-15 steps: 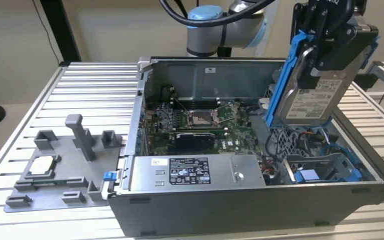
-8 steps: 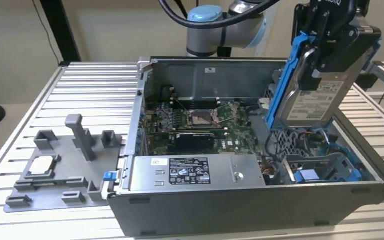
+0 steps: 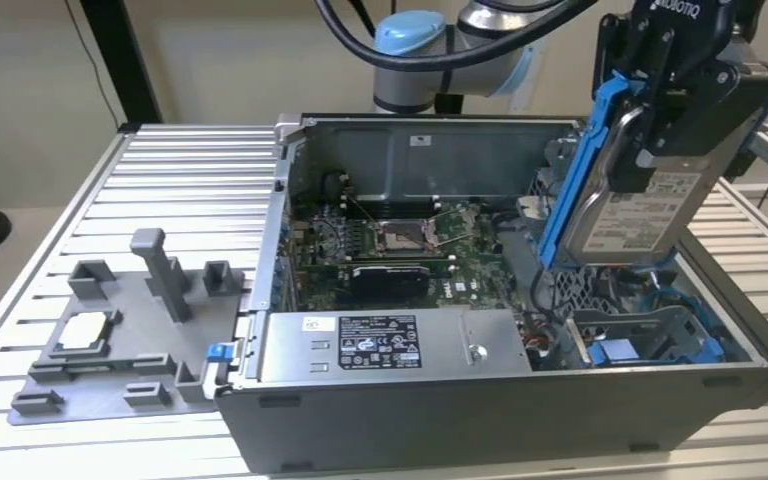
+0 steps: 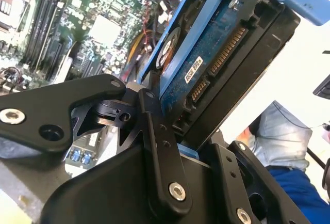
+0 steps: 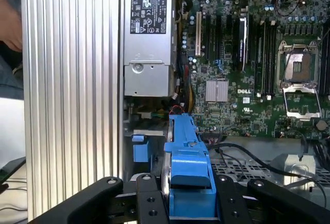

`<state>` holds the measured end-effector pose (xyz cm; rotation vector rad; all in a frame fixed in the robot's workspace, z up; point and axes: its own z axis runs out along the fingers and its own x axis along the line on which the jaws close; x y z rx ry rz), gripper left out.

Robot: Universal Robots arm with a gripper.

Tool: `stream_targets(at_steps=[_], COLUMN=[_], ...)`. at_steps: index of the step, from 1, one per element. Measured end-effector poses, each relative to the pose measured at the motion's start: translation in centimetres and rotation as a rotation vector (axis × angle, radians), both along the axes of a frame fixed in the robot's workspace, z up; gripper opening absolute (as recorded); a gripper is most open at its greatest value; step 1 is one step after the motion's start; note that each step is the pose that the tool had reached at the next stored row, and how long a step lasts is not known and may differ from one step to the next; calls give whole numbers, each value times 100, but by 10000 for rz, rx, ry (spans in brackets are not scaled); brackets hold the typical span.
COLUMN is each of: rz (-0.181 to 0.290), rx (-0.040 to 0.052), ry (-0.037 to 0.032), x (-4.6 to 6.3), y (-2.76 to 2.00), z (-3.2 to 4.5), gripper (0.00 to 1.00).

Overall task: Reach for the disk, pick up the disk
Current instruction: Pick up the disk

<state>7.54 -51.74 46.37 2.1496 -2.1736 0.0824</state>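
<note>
The disk (image 3: 631, 215), a silver-grey drive with a white label in a blue bracket (image 3: 574, 180), hangs tilted on edge above the right side of the open computer case (image 3: 491, 420) in the exterior view. My black gripper (image 3: 674, 140) is shut on its upper part. In the second wrist view the disk (image 4: 221, 64) shows its connector end, clamped between my fingers (image 4: 157, 141). In the first wrist view the blue bracket (image 5: 188, 167) sits between the two black fingers (image 5: 149, 201), above the motherboard.
Below the disk lies an empty drive bay with blue parts (image 3: 631, 345). The case holds a motherboard (image 3: 398, 240) and a long grey labelled box (image 3: 384, 345). A grey fixture (image 3: 117, 330) stands on the ribbed table at the exterior view's left. A person's blue sleeve (image 4: 291, 188) is nearby.
</note>
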Motion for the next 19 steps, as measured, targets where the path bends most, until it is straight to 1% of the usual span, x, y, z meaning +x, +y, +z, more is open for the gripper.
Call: stream_targets(at_steps=[8, 13, 16, 19], rz=[-1, -1, -1, -1], rx=[0, 0, 0, 1], ry=[0, 0, 2, 11], x=[22, 44, 89, 177], y=[-112, -166, -193, -219], z=[4, 4, 4, 4], gripper=[0, 0, 0, 0])
